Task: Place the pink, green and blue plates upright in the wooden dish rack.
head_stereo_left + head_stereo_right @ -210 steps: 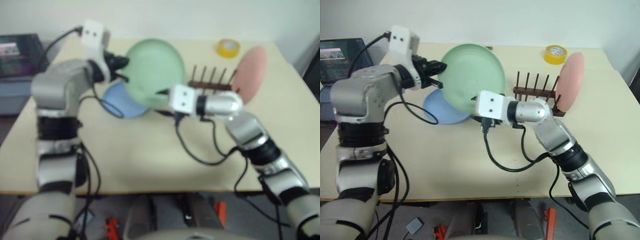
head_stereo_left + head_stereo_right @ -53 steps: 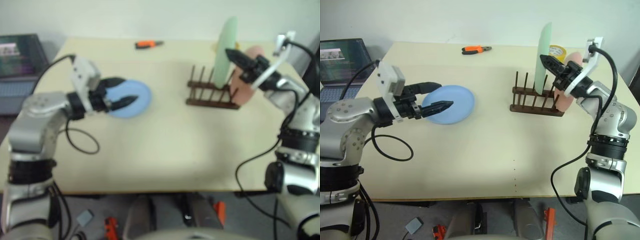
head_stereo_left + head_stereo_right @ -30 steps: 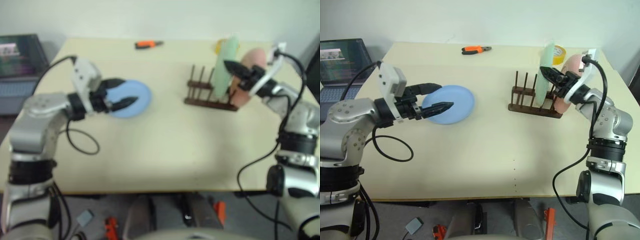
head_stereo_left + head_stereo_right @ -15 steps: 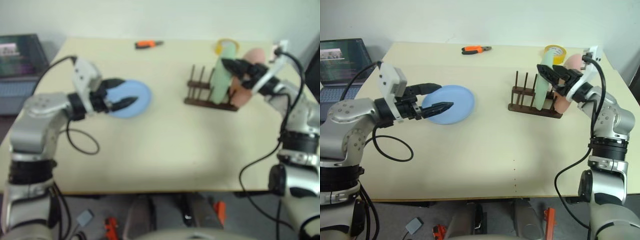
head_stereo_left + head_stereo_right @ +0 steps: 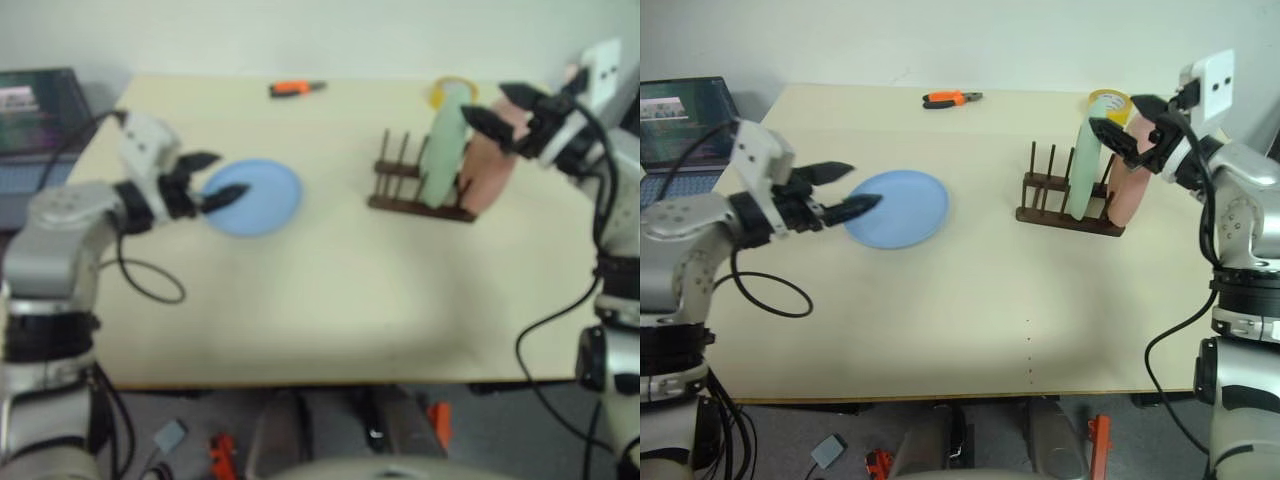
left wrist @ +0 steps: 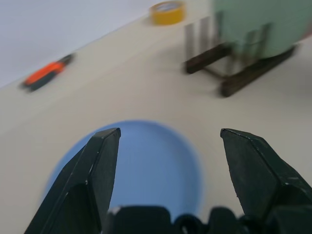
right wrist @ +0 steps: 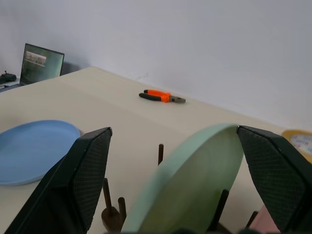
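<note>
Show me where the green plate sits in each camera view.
Left eye: green plate upright in the wooden dish rack.
Right eye: green plate left of the pink plate.
Left wrist: far, behind pegs.
Right wrist: close, between fingers.
Shared landmark: yellow tape roll.

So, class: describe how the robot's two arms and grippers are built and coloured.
Both arms are silver-grey segments with black joints and loose black cables. Each wrist carries a white camera box. The left gripper and right gripper each have two pointed black fingers.
</note>
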`<state>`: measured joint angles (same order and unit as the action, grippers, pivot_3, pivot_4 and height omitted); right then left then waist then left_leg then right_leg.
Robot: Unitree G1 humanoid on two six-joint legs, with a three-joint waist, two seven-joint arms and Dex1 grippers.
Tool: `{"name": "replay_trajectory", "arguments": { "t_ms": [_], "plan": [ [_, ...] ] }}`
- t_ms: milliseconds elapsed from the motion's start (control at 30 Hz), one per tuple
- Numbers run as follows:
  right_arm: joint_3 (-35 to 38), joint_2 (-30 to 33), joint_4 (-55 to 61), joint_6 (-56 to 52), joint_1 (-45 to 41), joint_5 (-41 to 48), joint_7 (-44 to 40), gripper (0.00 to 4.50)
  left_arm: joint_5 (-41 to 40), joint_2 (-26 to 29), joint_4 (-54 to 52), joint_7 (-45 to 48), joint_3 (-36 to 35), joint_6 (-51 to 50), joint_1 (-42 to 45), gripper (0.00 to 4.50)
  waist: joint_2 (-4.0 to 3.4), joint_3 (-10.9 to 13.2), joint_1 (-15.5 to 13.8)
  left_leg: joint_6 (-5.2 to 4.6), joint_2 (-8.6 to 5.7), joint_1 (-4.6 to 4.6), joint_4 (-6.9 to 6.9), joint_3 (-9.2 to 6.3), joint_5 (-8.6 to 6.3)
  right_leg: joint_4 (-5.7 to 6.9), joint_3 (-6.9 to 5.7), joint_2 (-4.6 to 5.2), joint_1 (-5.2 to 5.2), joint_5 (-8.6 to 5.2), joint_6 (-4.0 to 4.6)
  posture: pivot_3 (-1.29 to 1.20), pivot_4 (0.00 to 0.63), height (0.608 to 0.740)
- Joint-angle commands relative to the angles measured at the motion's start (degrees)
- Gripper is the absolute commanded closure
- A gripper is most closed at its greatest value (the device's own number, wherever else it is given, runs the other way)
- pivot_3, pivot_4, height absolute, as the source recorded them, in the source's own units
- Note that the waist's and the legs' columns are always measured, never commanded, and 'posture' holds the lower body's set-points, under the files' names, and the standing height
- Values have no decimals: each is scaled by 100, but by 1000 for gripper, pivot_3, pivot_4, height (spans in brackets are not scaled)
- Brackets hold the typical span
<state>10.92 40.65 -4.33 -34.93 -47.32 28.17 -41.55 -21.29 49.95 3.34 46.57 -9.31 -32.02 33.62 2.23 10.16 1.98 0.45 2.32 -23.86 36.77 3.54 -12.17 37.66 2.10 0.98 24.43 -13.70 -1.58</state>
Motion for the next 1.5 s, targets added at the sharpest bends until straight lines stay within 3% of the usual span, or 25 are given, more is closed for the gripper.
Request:
{"name": "replay_trajectory", "arguments": {
  "t_ms": [33, 200, 400, 633, 1133, 1500],
  "plan": [
    [-244, 138, 1068, -174, -118, 284, -427, 37, 414, 198, 867, -485, -252, 148, 412, 884, 0, 0, 3, 0, 5, 2, -2, 2, 0, 0, 0, 0, 0, 0, 0, 0, 150, 740],
    [-1202, -206, 2028, -247, 202, 66, -460, 37, 663, -34, 1881, -653, 10, -19, 930, 884, 7, -4, -18, 1, 18, 1, -3, -5, -1, 0, -14, -1, -2, -4, 6, 0, 150, 740],
    [-1884, -736, 2144, -92, 406, -440, -166, 37, 910, -478, 3183, -616, 308, -57, 1561, 884, 8, -4, -50, 2, 3, -9, 17, 4, -1, 5, -29, -4, -1, 3, -1, 0, 150, 740],
    [-1982, -824, 2195, -127, 518, -667, -96, 37, 1198, -771, 4449, -720, 445, 61, 1895, 884, 9, -4, -41, 1, -1, -11, 12, -1, -1, 0, -39, 2, 0, 9, 10, 0, 150, 740],
    [-2016, -841, 2212, -143, 566, -901, -75, 37, 1248, -1379, 5095, -848, 342, 210, 2030, 884, 10, -5, -32, 2, 1, -10, 15, -8, -1, 9, -47, 2, -1, 9, 16, 0, 150, 740],
    [-2046, -851, 2209, -130, 634, -987, -54, 0, 1179, -1330, 4814, -906, 196, 45, 2078, 4493, 11, -5, -32, 2, 1, -11, 15, -10, -1, 10, -51, 2, -2, 9, 17, 0, 150, 740]
  ]
}}
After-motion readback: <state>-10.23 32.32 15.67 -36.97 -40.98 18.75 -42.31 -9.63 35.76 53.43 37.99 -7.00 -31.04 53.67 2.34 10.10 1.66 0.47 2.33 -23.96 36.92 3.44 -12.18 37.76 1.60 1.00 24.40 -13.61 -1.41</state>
